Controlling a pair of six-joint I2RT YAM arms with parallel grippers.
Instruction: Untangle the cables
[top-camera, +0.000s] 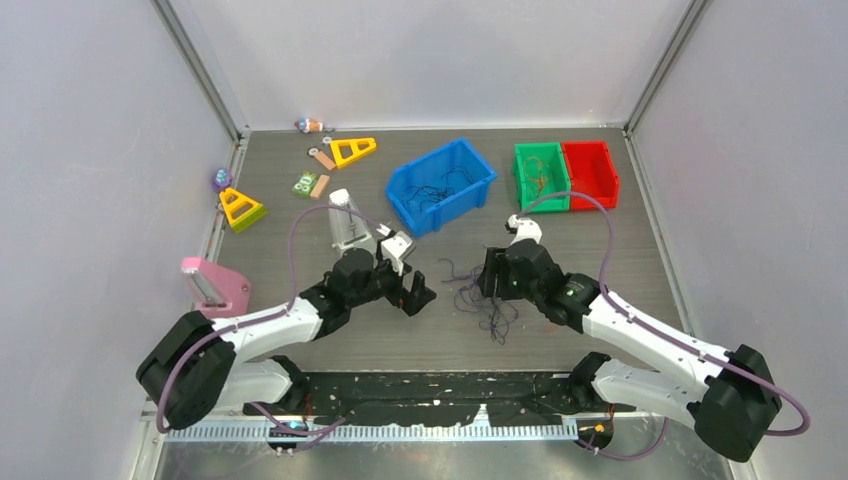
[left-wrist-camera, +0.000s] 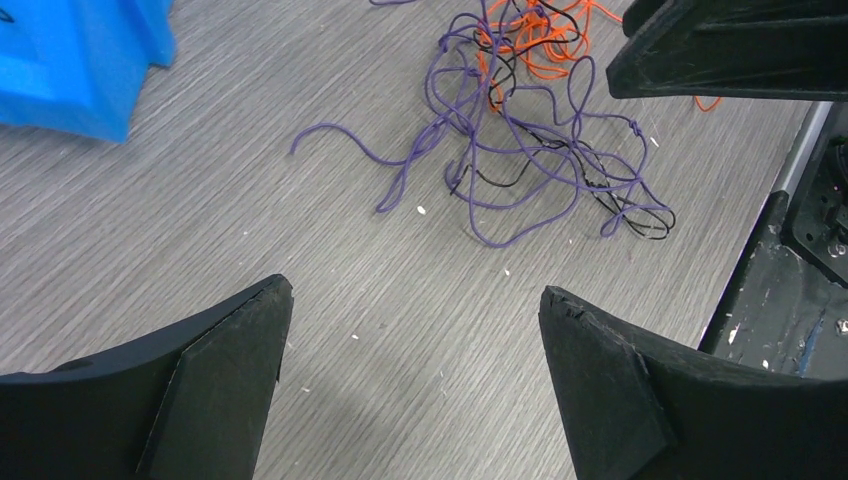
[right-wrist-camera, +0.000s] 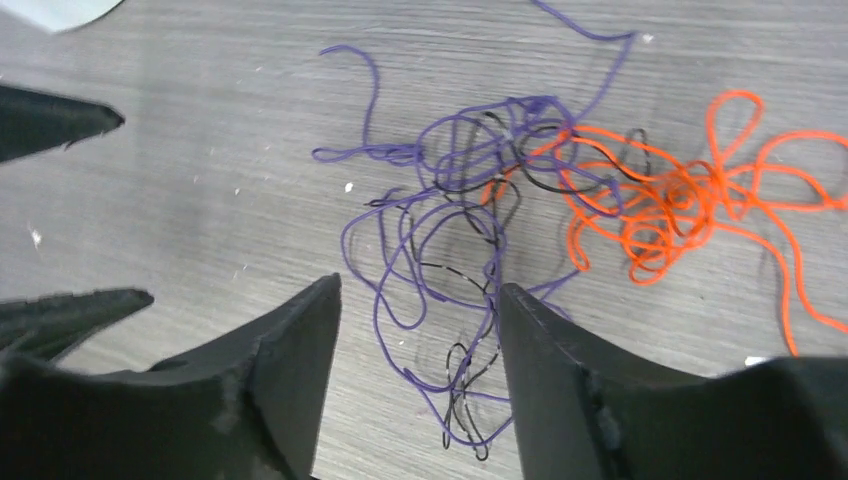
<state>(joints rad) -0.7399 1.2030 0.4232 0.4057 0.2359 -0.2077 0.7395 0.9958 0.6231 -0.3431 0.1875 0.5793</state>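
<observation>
Right arm reaching low toward centre, pincer (right-wrist-camera: 420, 285) sitting partly apart, straddling purple-black strands of cables (right-wrist-camera: 480, 200) on table (right-wrist-camera: 180, 200). Left arm angling in opposite, pincer (left-wrist-camera: 415, 290) gaping wide, gripping nothing.

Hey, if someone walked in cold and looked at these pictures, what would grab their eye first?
The tangle of thin purple, black and orange-red cables in the middle of the table draws the eye first, with the right end effector poised over its strands and the left end effector open beside it. Next come the blue bin, green bin and red bin toward the far edge.
</observation>
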